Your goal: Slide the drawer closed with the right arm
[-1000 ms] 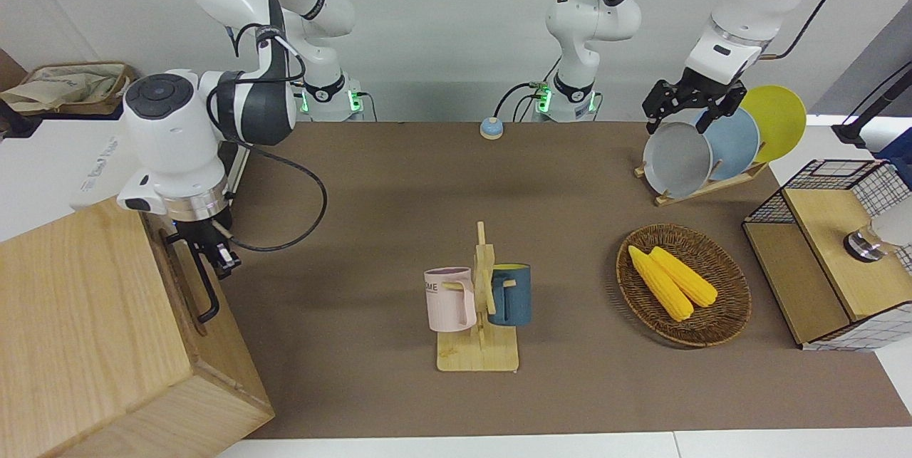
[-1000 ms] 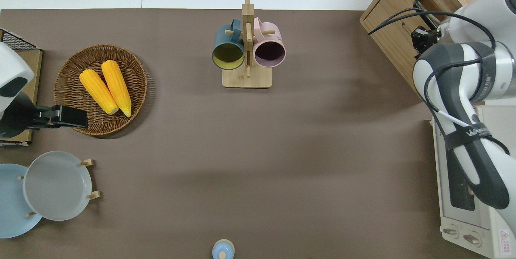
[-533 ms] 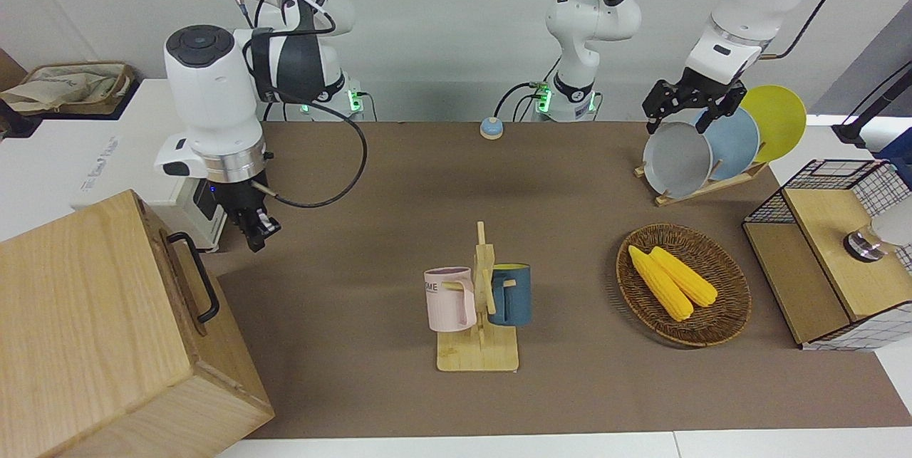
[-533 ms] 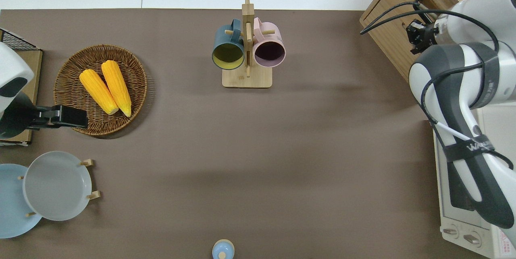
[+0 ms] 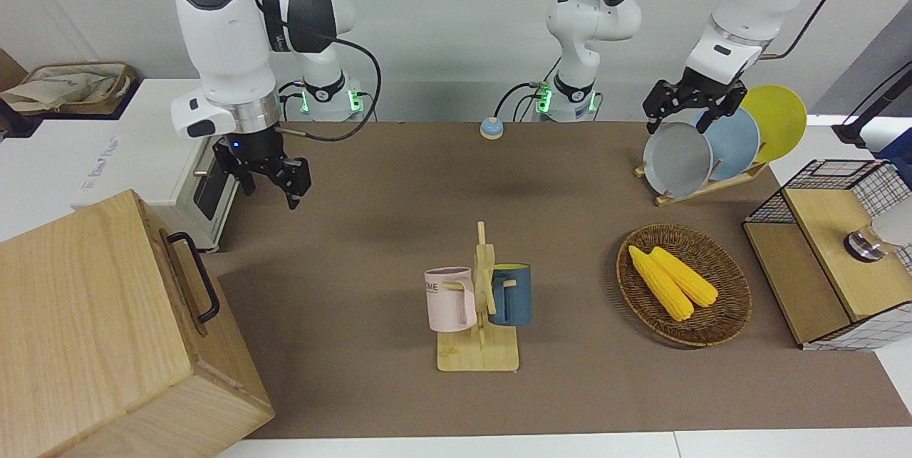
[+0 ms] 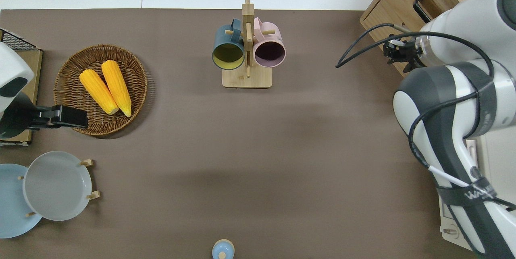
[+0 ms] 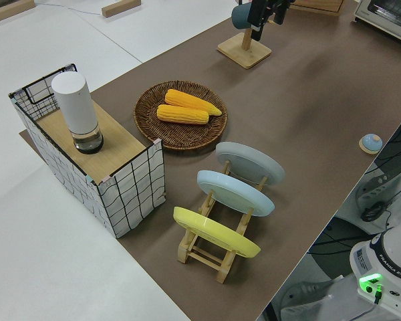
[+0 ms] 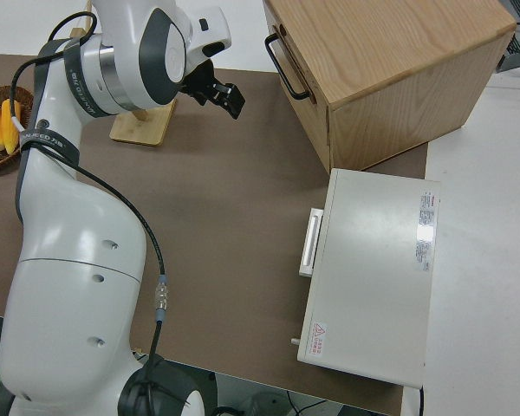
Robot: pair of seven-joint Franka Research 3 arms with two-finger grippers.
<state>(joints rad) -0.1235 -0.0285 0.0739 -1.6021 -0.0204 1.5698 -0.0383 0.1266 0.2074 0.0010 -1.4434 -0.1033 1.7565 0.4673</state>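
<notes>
Front view: the drawer (image 5: pixel 187 281) sits flush in the cabinet (image 5: pixel 85 315), its long black handle (image 5: pixel 194 275) running along the panel that faces the mug rack (image 5: pixel 479 301). The right gripper (image 5: pixel 269 184) hangs with fingers (image 5: pixel 293 187) spread and empty, open brown table (image 5: pixel 370 230) between them and the handle.
Overhead view: the right arm (image 6: pixel 455 102) hides most of the gripper; the cabinet is cut off at the frame corner.
Right side view: the fingers are clear of the handle, the toaster oven (image 8: pixel 373 277) well apart.
The left gripper (image 5: pixel 687 105) is parked; its fingers are spread wide

Right gripper (image 5: pixel 273 184) is off the drawer (image 5: pixel 187 280) handle (image 5: pixel 194 275) now: it was at the handle 1.0 s ago, has since lifted and swung toward the table's middle, and hangs over bare table beside the cabinet (image 5: pixel 92 330), well apart from the handle. Fingers now spread.
</notes>
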